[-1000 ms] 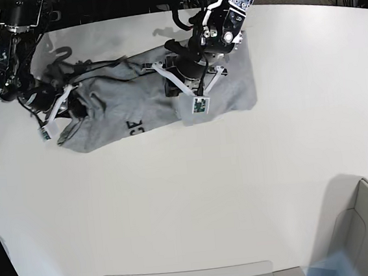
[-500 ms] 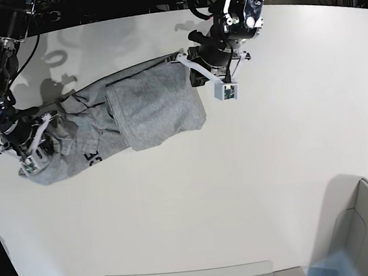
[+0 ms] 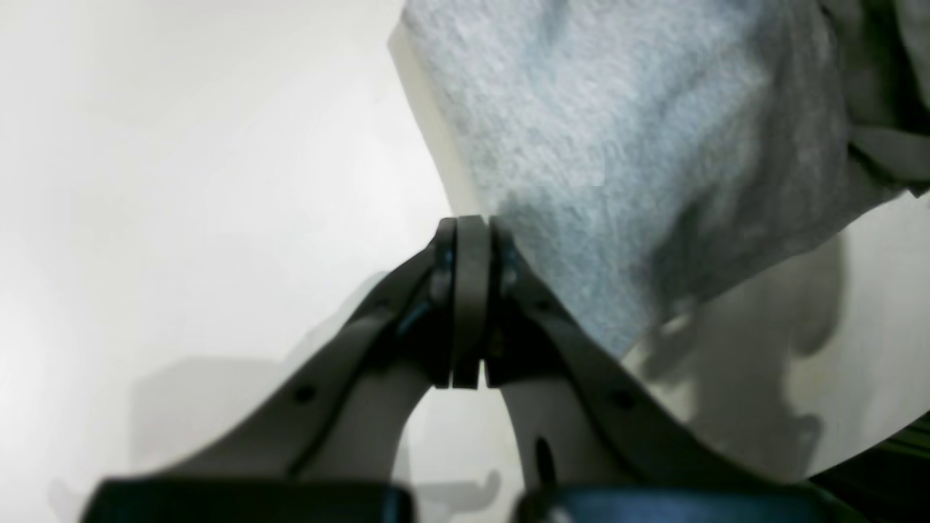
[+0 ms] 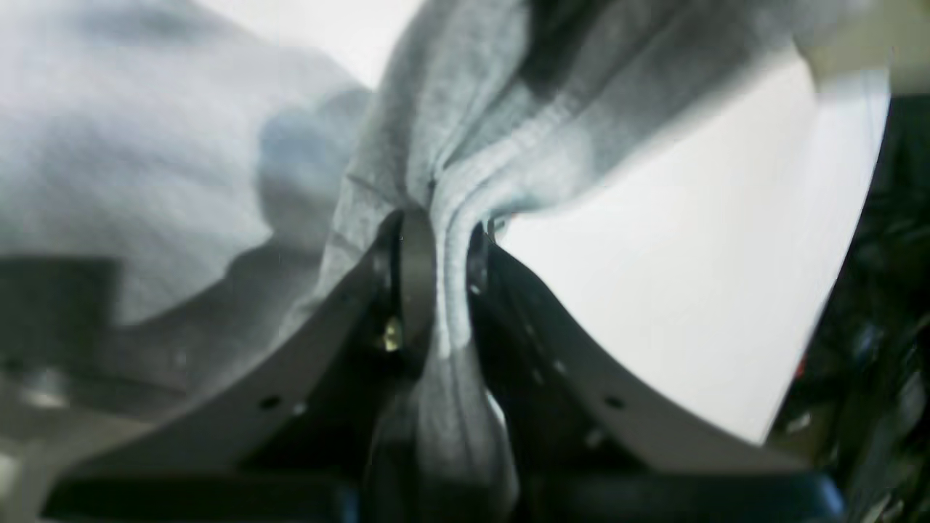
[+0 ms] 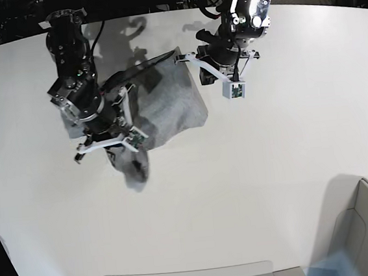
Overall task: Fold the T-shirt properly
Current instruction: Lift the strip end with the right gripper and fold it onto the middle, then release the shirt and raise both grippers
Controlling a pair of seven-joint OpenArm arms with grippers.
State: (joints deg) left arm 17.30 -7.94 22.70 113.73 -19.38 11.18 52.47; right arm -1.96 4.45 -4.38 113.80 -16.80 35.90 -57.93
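T-shirt lies partly spread on worktop, long axis running from near left end effector, shut and empty at upper right in base view, down-left to right end effector, clamped on gathered fabric w/ loose tail dangling below.

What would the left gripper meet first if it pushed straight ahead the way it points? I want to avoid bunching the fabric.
Judging from its wrist view, the left gripper, jaws shut, would likely run into the T-shirt but not at once; its grey cloth lies well below the fingertips, though exact depth is unclear.
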